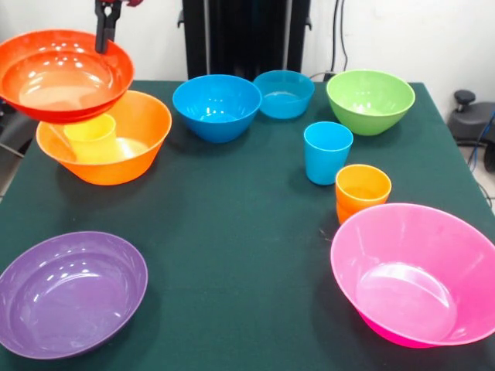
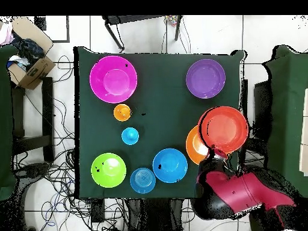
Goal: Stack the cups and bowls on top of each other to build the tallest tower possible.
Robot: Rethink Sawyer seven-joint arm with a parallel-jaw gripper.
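The gripper (image 1: 108,35) pinches the far rim of the red-orange bowl (image 1: 62,77) and holds it in the air, partly over the big orange bowl (image 1: 124,143), which has the yellow cup (image 1: 91,137) standing inside it. From that orange bowl in the front view, the larger blue bowl (image 1: 217,107), smaller blue bowl (image 1: 284,93) and green bowl (image 1: 370,100) run in a row toward three o'clock along the far edge of the green table (image 1: 232,247). The blue cup (image 1: 327,152) and nested orange cups (image 1: 363,192) stand toward four o'clock, the pink bowl (image 1: 418,274) beyond them at the near edge and the purple bowl (image 1: 69,292) at six o'clock.

Red arm (image 2: 240,189), black joint, black gripper (image 1: 107,27).
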